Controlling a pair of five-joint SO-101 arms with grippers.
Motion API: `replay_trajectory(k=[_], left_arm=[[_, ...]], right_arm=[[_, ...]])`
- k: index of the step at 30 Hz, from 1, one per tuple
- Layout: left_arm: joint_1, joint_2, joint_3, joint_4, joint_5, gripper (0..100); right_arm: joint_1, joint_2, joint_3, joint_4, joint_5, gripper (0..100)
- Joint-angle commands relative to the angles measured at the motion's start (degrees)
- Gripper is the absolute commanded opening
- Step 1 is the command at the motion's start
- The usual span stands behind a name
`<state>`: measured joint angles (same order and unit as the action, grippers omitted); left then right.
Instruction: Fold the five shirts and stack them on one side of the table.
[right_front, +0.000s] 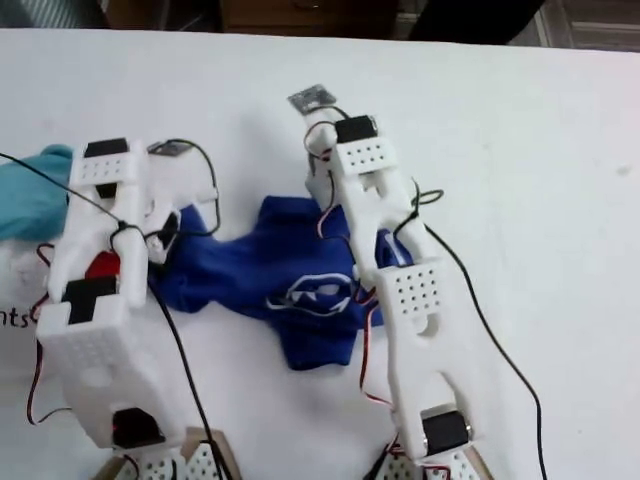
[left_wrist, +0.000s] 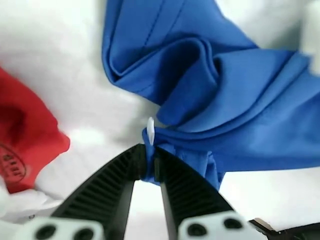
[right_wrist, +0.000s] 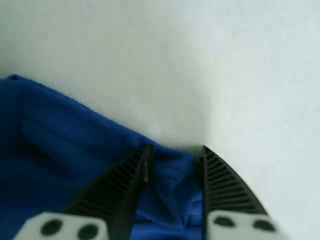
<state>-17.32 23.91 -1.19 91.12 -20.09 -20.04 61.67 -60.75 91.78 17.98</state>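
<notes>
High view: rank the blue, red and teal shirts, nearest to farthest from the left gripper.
1. Blue shirt, pinched in the left gripper.
2. Red shirt, close beside it on the left.
3. Teal shirt, at the left edge of the table.

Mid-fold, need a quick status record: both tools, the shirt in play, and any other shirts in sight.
left tool: shut on a fold of the blue shirt
right tool: open, jaws either side of the blue shirt's edge
blue shirt: crumpled, unfolded, on the table between the arms
red shirt: close beside the left tool
teal shirt: bunched on the left arm's outer side
</notes>
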Motion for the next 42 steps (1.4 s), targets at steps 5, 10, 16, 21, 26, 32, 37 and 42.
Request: replay_trajectory(k=[5,10,16,21,26,32,37,42], left_arm=[[-0.4,-0.5,-2.0,0.4,0.4,3],[-0.4,-0.5,-1.9,0.6,0.4,3],[-0.4,-0.5,-1.7,0.6,0.4,3],[-0.4,-0.5,-2.0,0.6,0.4,3],[-0.4,-0.5,-2.0,0.4,0.4,3],[-0.4,-0.4,-4.8,0.8,0.6,3],[-0.4,-0.3,-14.5,5.5,0.7,3],[-0.2,-0.3,-19.6,7.2,0.6,3]], right_arm=[[-1.4,-1.3,-8.6,1.9,2.8,14.5],[-2.1,3.3,-10.6,2.6,3.0,14.6],[-1.5,5.6,-11.0,4.6,3.1,7.4],[-1.5,2.4,-11.1,5.2,2.9,1.9],[-1.6,-4.4,-11.1,3.9,2.7,2.1],[-1.5,-9.2,-11.1,-3.6,2.6,2.0],[-0.8,-9.5,-11.1,-11.2,2.6,2.0],[1.5,-8.4,-9.8,-20.4,2.6,2.0]])
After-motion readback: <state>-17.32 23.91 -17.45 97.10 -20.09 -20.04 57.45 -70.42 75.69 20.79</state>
